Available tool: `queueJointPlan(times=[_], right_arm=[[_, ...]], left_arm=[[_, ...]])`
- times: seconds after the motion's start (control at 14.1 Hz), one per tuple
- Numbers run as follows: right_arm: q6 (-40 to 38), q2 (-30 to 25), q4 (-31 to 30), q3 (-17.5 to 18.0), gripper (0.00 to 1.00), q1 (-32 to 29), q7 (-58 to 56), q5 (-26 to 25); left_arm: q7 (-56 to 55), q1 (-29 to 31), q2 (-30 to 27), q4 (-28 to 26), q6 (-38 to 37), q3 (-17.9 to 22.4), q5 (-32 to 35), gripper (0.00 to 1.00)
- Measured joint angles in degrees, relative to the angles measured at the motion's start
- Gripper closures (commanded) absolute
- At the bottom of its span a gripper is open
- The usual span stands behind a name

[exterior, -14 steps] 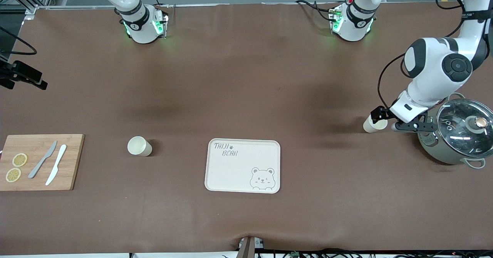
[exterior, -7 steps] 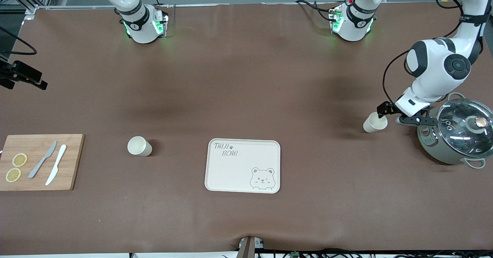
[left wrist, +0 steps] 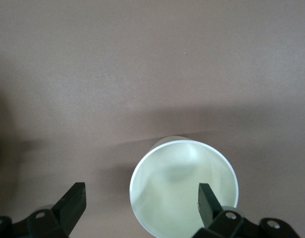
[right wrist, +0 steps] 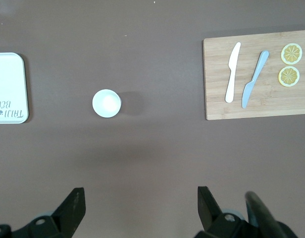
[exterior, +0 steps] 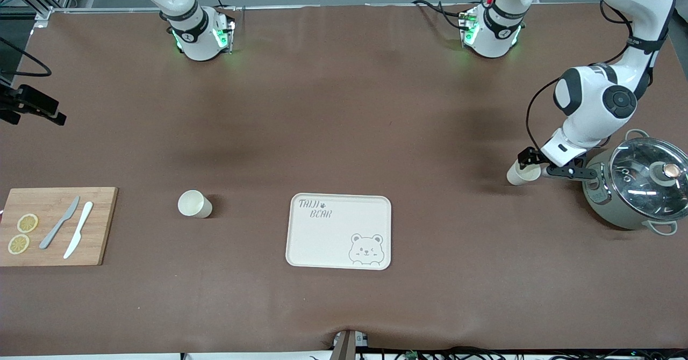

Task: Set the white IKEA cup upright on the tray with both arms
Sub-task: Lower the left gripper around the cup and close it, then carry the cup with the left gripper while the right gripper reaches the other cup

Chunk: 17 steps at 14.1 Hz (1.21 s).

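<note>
Two white cups are standing upright on the brown surface. One cup [exterior: 522, 173] is sitting toward the left arm's end of the surface, just beside a grey-green pot with a glass lid [exterior: 637, 191] that is crowding that end edge. The second cup [exterior: 194, 203] is standing between the cream bear tray [exterior: 338, 231] and the wooden cutting board [exterior: 56, 225], which is lying at the right arm's end edge.

Judged from their thin walls and plain shape, the cups are likely light, rigid and smooth-sided, so they are liable to slip or tip under a careless squeeze. The soundest hold is appearing to be across the rim, one finger inside and one outside the wall, or across the body below the rim.

The left claw [left wrist: 140, 201] is hanging directly over the cup [left wrist: 184, 186] beside the pot, released and spread wide. In the left wrist view one finger [left wrist: 208, 203] is sitting over the cup's mouth and the other is standing clear outside the wall; whether either finger is touching the cup cannot be told. Nothing is being gripped.

The right claw [right wrist: 137, 206] is waiting high over the surface, released and empty, with the second cup [right wrist: 107, 103], a corner of the tray [right wrist: 11, 88] and the cutting board [right wrist: 256, 74] showing below it.

The tray is lying near the middle of the front edge and is carrying no cup yet.
</note>
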Motion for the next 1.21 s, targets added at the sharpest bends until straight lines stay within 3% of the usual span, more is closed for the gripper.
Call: queueJointPlan(times=[0.21,0.28,0.35,0.43,0.5,1.21], right_arm=[[0.00,0.00,0.00,0.00,0.00,0.00,-0.01,0.00],[0.00,0.00,0.00,0.00,0.00,0.00,-0.02,0.00],[0.00,0.00,0.00,0.00,0.00,0.00,-0.04,0.00],[0.00,0.00,0.00,0.00,0.00,0.00,-0.06,0.00],[0.00,0.00,0.00,0.00,0.00,0.00,-0.08,0.00],[1.47,0.29,-0.07,0.28,0.00,0.49,-0.06,0.02]], left_arm=[[1.20,0.90,0.88,0.01,1.36,0.01,0.00,0.00],[1.32,1.00,1.10,0.01,1.60,0.01,0.00,0.04],[1.32,1.01,1.23,0.02,1.75,0.01,0.00,0.27],[1.33,1.01,1.27,0.04,1.78,0.01,0.00,0.87],[1.33,1.01,1.27,0.06,1.80,0.01,0.00,1.00],[1.29,0.93,0.96,0.70,1.92,-0.46,0.00,1.00]])
